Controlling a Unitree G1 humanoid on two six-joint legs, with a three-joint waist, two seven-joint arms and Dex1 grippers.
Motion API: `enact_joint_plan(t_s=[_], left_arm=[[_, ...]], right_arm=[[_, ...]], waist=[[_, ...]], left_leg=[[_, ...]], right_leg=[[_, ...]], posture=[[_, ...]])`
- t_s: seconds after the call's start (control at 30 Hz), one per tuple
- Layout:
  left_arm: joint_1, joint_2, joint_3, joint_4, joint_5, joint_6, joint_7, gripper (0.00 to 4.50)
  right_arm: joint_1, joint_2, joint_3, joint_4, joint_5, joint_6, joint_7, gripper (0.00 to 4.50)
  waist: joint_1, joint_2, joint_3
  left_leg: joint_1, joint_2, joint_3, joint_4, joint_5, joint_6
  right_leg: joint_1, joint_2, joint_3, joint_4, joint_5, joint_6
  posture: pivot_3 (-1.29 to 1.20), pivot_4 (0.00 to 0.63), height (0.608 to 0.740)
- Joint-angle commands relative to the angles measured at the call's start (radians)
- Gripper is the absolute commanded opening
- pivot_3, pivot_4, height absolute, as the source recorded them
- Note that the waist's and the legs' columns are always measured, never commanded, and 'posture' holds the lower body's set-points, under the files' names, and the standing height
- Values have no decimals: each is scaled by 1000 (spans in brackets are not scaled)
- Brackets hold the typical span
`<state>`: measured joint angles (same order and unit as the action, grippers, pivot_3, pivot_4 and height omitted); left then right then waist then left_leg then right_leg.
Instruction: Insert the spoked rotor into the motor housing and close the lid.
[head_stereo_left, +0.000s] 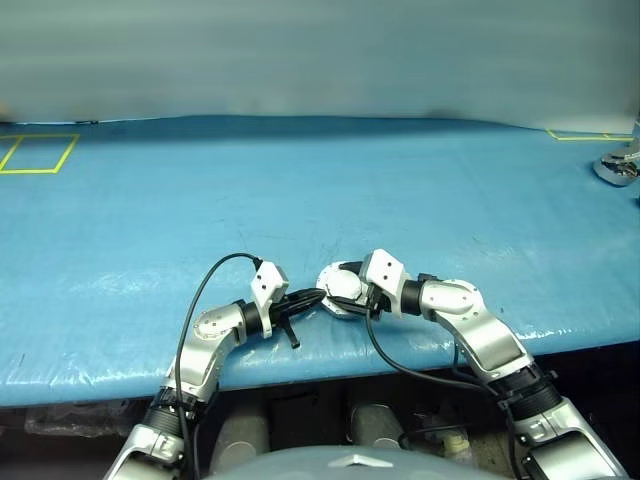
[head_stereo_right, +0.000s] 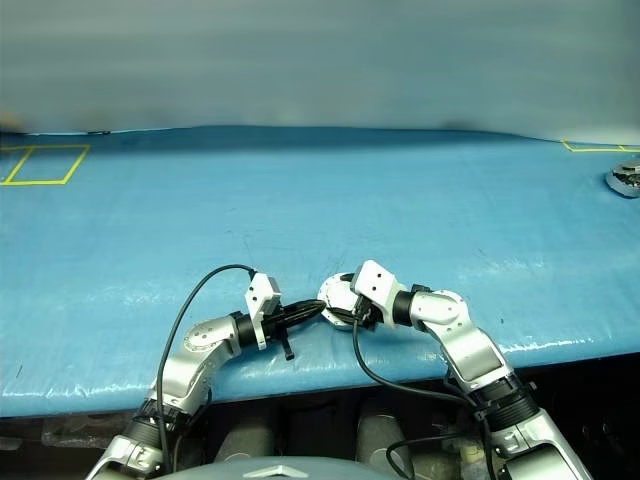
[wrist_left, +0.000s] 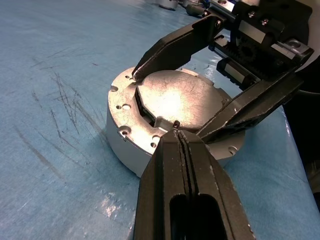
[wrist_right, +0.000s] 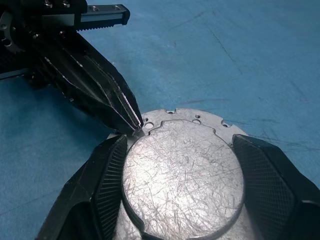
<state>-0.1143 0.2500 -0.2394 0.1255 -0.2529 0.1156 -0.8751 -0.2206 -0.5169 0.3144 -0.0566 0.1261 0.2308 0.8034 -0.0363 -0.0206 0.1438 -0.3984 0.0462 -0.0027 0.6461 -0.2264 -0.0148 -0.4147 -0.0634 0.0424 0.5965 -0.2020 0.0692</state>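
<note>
The motor housing (wrist_left: 125, 137), a round silver casing, sits on the blue table close to its front edge. The lid (wrist_right: 182, 177) rests in the housing's top recess with its plain scratched face up. One side stands slightly raised, leaving a dark gap. My right gripper (wrist_right: 180, 142) straddles the lid, its fingers (wrist_right: 107, 185) pressed against opposite edges. My left gripper (wrist_left: 177, 134) is shut, and its tip touches the lid's rim where it meets the housing. In the head view both grippers meet at the housing (head_stereo_left: 338, 292). The spoked rotor is hidden.
The table's front edge (head_stereo_left: 330, 365) runs just behind the housing, towards me. A silver object (head_stereo_left: 615, 170) lies at the far right. Yellow tape marks a square (head_stereo_left: 38, 152) at the back left and a corner (head_stereo_left: 590, 135) at the back right.
</note>
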Motion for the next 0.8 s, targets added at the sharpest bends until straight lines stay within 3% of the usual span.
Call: enact_joint_plan(t_s=[0.03, 0.1, 0.2, 0.3, 0.47, 0.53, 0.57, 0.8], left_arm=[[4, 0, -18, 21, 30, -2, 11, 0], [0, -7, -21, 26, 36, -7, 19, 0], [-3, -14, -24, 29, 39, -8, 24, 0], [0, -18, -23, 30, 39, -9, 29, 0], [8, -20, -23, 33, 39, -14, 33, 0], [8, -22, -23, 35, 41, -17, 34, 0], [8, -23, -23, 36, 41, -18, 34, 0], [10, -43, -8, 43, 36, -41, 40, 0]], right_arm=[[19, -17, -33, 67, -35, 79, -42, 3034], [25, -37, -29, 45, -43, 70, -25, 3794], [37, -73, -42, -10, -67, 55, -34, 4450], [70, -125, -107, -116, -17, 64, -20, 4450], [131, -126, -294, -262, 216, 168, 9, 4450], [147, -120, -372, -273, 312, 237, 13, 4450], [153, -113, -408, -255, 353, 281, 5, 4450], [196, -86, -456, -192, 401, 362, -30, 4450]], waist=[[0, 0, 0], [1, 0, 0], [11, 2, 1], [28, 2, 1], [35, 0, 2], [40, 1, 2], [41, 1, 2], [51, 5, 3]], left_leg=[[0, 0, 0, 0, 0, 0], [0, 0, 1, 0, 0, 1], [-1, 0, 2, 0, -1, 4], [-2, -2, 8, 0, -2, 8], [-15, -12, 12, 4, -4, 23], [-22, -19, 12, 5, -7, 25], [-22, -19, 11, 4, -9, 24], [-22, -16, 2, -1, -11, 24]], right_leg=[[0, 0, -1, -1, 0, 0], [0, -2, -1, -2, 0, 0], [-1, -6, -2, -2, 0, 0], [-2, -12, -3, -3, 0, 0], [-10, -17, -2, -2, 3, 3], [-12, -17, 4, -3, 28, 9], [-13, -17, 4, -2, 28, 11], [-13, -11, -2, -2, 24, 11]], posture=[[0, 150, 740], [0, 150, 740], [0, 150, 740], [0, 150, 740], [0, 150, 740], [0, 150, 740], [0, 150, 740], [0, 150, 740]])
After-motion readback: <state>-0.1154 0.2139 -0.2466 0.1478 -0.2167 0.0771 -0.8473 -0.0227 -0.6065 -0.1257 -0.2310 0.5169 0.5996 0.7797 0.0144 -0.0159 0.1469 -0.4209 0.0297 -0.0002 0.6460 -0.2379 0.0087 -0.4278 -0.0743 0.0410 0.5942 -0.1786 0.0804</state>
